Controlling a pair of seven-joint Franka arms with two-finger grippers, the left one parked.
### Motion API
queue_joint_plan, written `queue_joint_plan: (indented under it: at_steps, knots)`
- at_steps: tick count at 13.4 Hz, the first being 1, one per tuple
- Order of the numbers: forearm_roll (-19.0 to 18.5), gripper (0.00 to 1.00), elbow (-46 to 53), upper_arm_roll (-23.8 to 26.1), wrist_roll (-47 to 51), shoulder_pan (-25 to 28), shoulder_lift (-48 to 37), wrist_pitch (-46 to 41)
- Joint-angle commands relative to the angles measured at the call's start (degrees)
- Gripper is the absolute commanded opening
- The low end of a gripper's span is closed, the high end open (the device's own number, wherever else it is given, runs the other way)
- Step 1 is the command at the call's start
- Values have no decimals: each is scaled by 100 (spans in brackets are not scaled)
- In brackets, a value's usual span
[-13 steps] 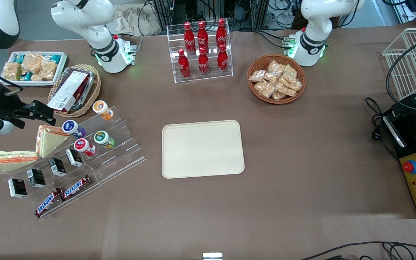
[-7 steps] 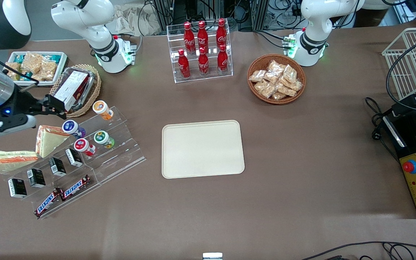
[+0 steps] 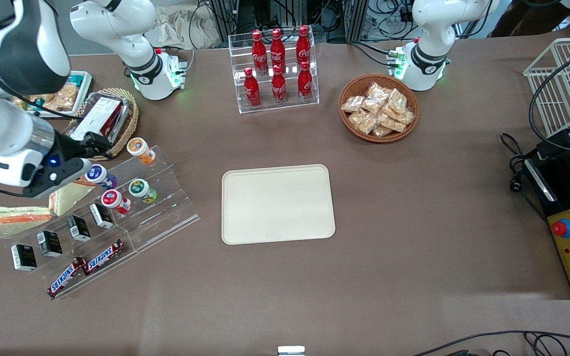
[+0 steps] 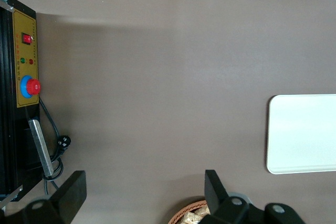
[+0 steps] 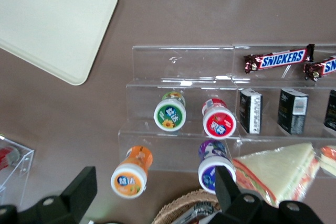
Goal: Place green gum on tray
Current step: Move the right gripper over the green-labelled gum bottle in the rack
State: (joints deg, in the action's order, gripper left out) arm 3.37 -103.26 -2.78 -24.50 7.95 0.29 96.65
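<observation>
The green gum (image 5: 170,116), a small cylindrical bottle with a white-and-green round lid and a green-yellow body, lies tilted on the middle step of a clear acrylic stepped display stand (image 3: 164,210), lid angled upward so that a grasp from above can reach it. Touching or just beside it on the same step is a red-lidded gum bottle (image 5: 219,121); on the step above, farther from the front camera, sit an orange-lidded bottle (image 5: 129,178) and a purple-lidded one (image 5: 212,169). That close packing leaves little room for fingers, so the pinch probably needs to straddle the green lid without nudging the red one.

The black two-finger gripper (image 5: 152,195) hovers above the stand's upper step, fingers spread wide and holding nothing, well short of the green gum.

The large flat cream-beige rectangular tray (image 3: 278,203) lies bare, near the stand toward the table's middle, a short carry away.
</observation>
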Motion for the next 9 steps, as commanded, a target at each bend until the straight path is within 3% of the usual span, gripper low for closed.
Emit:
queue_joint_plan:
  at_steps: [1,9]
  knots:
    - [103,100,-1352,32,-107,110,-626,1028]
    - [33,100,-2901,67,-213,392,-557,3122]
